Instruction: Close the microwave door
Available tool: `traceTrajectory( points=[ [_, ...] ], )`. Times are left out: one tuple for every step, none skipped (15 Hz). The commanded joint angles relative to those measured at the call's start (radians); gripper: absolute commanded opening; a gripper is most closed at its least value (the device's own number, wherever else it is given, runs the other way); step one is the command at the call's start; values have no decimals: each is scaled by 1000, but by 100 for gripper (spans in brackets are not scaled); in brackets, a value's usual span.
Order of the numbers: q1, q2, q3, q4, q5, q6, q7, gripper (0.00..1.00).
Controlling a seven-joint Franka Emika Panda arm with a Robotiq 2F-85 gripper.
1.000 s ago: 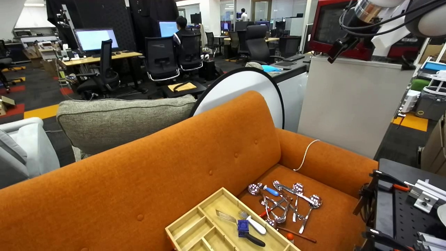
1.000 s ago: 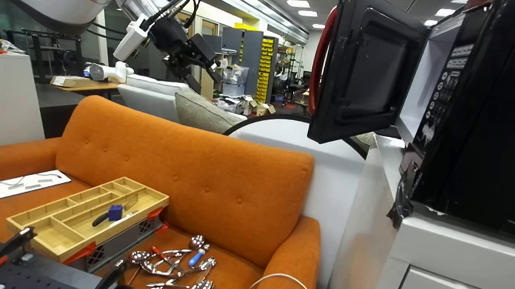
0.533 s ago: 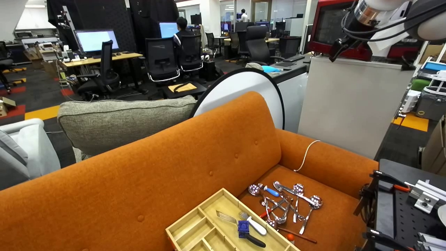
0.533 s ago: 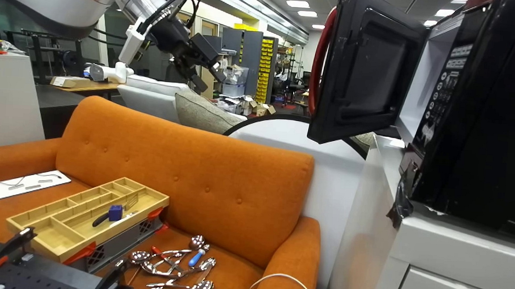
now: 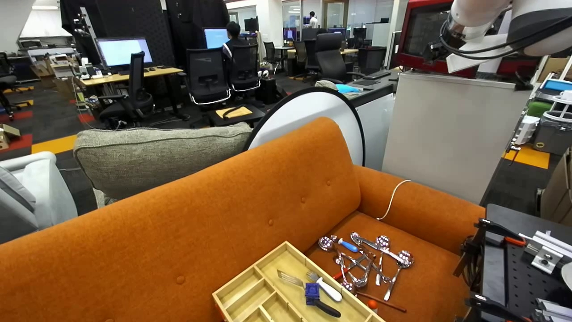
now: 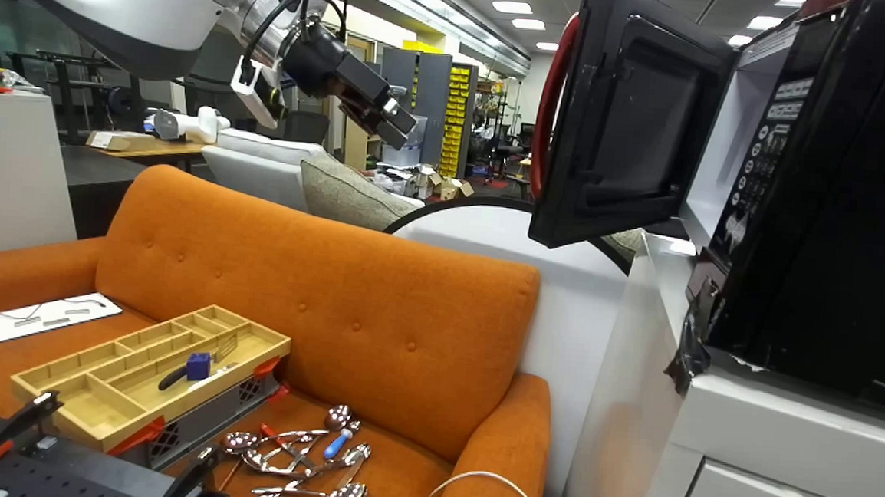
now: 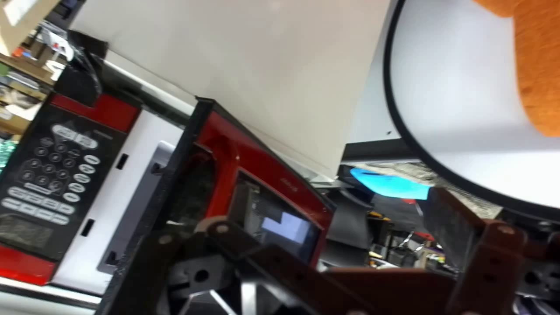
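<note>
The red and black microwave [image 6: 836,211] stands on a white cabinet. Its door [image 6: 642,130] is swung wide open, with the dark inner side and the red handle [image 6: 551,105] showing. In an exterior view the door's red-framed front [image 5: 426,38] is partly behind the arm. In the wrist view I see the door's front [image 7: 262,151], the keypad panel [image 7: 48,175] and the gap between them. My gripper [image 6: 390,122] is apart from the door, on the handle side. In the wrist view its fingers [image 7: 326,214] are spread, with nothing between them.
The white cabinet [image 6: 783,454] bears the microwave. An orange sofa [image 6: 318,264] holds a wooden tray [image 6: 95,404] and several metal utensils. A round white reflector [image 6: 563,287] stands between sofa and cabinet. A dark table with clamps [image 5: 527,268] is near the robot.
My gripper has risen and turned, and in an exterior view it has moved right, nearer the door's handle edge. The microwave door has not moved.
</note>
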Motion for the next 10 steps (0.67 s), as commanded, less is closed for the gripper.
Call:
traceTrajectory(
  points=[
    [-47, 86, 73, 86, -53, -188, 177, 100],
    [154, 68, -114, 47, -105, -182, 147, 100],
    [146, 89, -100, 62, -104, -216, 173, 100],
    [138, 103, -87, 71, -105, -226, 189, 100],
    [133, 108, -79, 75, -105, -231, 197, 100],
    [130, 108, -78, 77, -105, -235, 198, 100],
    [130, 108, -78, 77, -105, -237, 199, 100],
    [130, 108, -77, 78, -106, -238, 199, 100],
    [130, 108, -77, 78, -106, -240, 199, 100],
    [121, 113, -62, 84, -108, -269, 227, 100]
  ],
)
